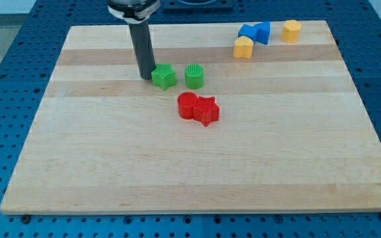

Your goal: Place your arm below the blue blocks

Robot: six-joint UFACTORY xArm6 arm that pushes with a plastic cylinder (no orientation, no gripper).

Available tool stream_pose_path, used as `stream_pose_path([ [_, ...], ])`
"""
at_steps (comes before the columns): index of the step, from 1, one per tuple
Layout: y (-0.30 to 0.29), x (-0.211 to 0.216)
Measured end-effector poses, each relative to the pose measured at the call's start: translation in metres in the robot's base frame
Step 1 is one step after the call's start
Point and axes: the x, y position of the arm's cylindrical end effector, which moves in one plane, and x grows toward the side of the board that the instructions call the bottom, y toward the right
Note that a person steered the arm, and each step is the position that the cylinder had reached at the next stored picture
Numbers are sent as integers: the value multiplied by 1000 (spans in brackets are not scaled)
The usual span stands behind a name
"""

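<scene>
Two blue blocks sit together near the view's top right: a flat blue block point(247, 31) and a blue wedge-shaped block point(262, 31), touching each other. My tip point(147, 77) is on the board far to their left and lower, touching the left side of a green star block point(164, 77). The dark rod rises from the tip to the view's top edge.
A green cylinder point(194, 76) stands just right of the green star. A red cylinder point(188, 106) and red star point(207, 110) touch below them. A yellow block point(243, 47) sits below-left of the blue pair, another yellow block point(291, 30) to their right. The wooden board point(190, 165) lies on a blue perforated table.
</scene>
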Motion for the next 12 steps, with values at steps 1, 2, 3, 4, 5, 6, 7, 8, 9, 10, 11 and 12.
stream_pose_path([
  [1, 6, -54],
  [2, 51, -68],
  [3, 114, -64],
  [4, 121, -62],
  [5, 133, -62],
  [6, 162, -62],
  [7, 193, -65],
  [8, 229, -68],
  [9, 241, -71],
  [10, 241, -71],
  [11, 241, -75],
  [12, 241, -75],
])
